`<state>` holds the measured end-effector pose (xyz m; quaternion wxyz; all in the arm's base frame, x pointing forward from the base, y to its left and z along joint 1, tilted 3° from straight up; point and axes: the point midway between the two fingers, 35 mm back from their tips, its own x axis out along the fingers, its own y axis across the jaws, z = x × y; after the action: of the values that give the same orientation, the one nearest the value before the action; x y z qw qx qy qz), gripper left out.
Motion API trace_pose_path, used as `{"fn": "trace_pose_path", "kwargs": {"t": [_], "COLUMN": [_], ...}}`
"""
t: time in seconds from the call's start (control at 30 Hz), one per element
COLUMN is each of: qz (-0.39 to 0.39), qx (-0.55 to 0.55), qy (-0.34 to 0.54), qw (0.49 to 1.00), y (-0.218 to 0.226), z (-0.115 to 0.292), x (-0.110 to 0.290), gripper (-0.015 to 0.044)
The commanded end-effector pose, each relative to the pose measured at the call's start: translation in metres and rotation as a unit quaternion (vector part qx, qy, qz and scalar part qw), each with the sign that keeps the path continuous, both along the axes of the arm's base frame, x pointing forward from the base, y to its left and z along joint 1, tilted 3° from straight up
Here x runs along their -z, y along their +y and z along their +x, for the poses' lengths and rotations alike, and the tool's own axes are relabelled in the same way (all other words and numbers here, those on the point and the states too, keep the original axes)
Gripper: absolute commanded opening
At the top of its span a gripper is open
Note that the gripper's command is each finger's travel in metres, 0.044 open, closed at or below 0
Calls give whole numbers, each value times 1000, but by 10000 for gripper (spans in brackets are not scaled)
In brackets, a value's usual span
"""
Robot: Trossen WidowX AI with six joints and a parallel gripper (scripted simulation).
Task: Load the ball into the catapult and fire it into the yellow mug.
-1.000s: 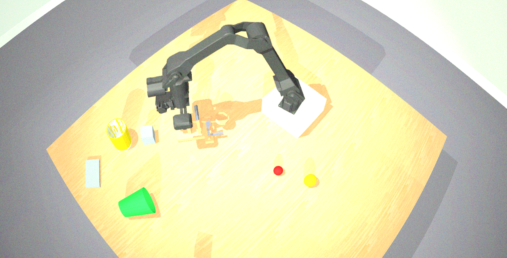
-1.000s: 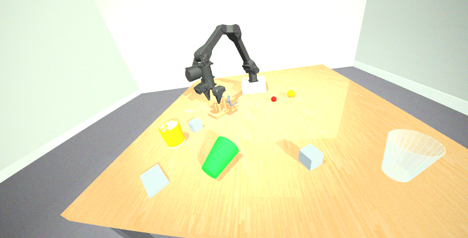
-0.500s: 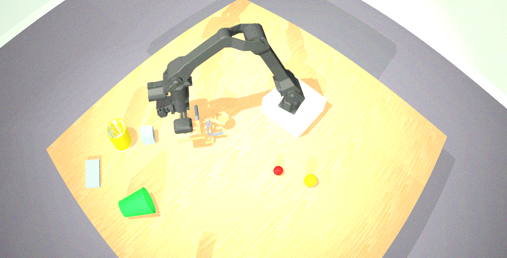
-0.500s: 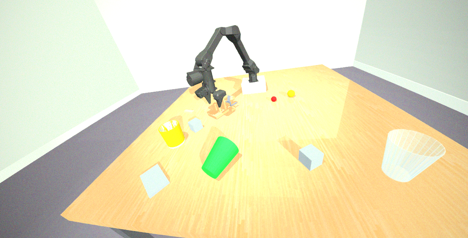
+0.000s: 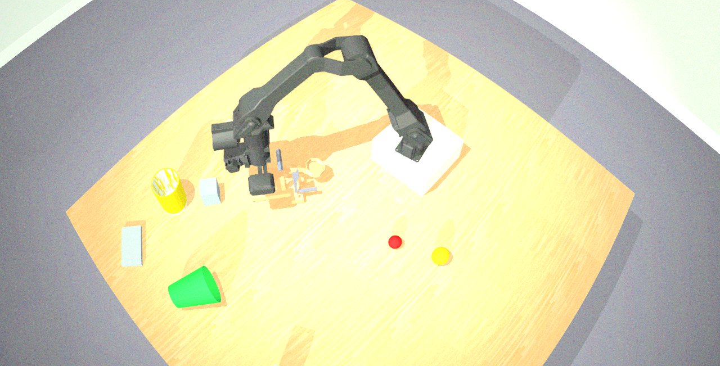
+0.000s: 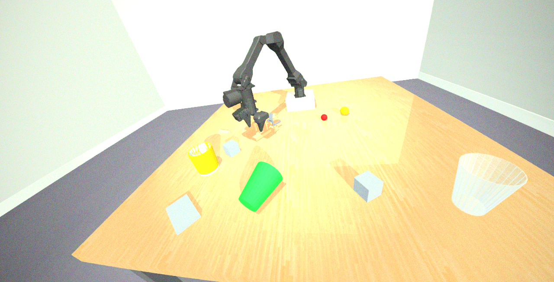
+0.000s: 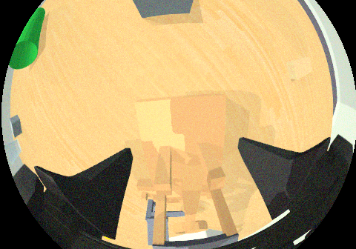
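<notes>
The yellow mug (image 5: 173,202) (image 6: 206,161) stands upright near the left table edge. The wooden catapult (image 5: 295,177) (image 6: 257,137) (image 7: 159,219) with blue-grey parts stands on the table between the mug and the arm's base. Its round cup shows in the top view, and I see no ball in it. My gripper (image 5: 246,173) (image 6: 254,128) (image 7: 186,150) is open and empty above the catapult's mug-side end, with its fingers wide apart on either side of the frame in the wrist view. A red ball (image 5: 395,242) (image 6: 324,117) and a larger yellow ball (image 5: 440,256) (image 6: 344,111) lie apart on the table.
A pale grey block (image 5: 210,191) (image 6: 231,148) (image 7: 167,1) stands between catapult and mug. A green cup (image 5: 193,288) (image 6: 261,185) (image 7: 27,52) lies on its side. A flat block (image 5: 131,246) (image 6: 183,214), another block (image 6: 368,186) and a clear cup (image 6: 474,195) are farther off.
</notes>
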<state>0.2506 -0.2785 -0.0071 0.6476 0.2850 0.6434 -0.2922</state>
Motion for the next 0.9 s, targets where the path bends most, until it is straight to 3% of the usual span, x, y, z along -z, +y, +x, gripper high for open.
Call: {"fn": "trace_pose_path", "kwargs": {"t": [0.0, 0.23, 0.6, 0.8, 0.87], "qz": [6, 6, 2, 2, 2], "qx": [-2, -2, 0, 0, 0], "qy": [4, 4, 2, 2, 2], "qw": [1000, 1000, 1000, 1000, 1000], "y": [4, 4, 1, 1, 1], "z": [-3, -3, -1, -1, -1], "x": [8, 8, 6, 6, -5], "gripper": [440, 440, 151, 111, 59]}}
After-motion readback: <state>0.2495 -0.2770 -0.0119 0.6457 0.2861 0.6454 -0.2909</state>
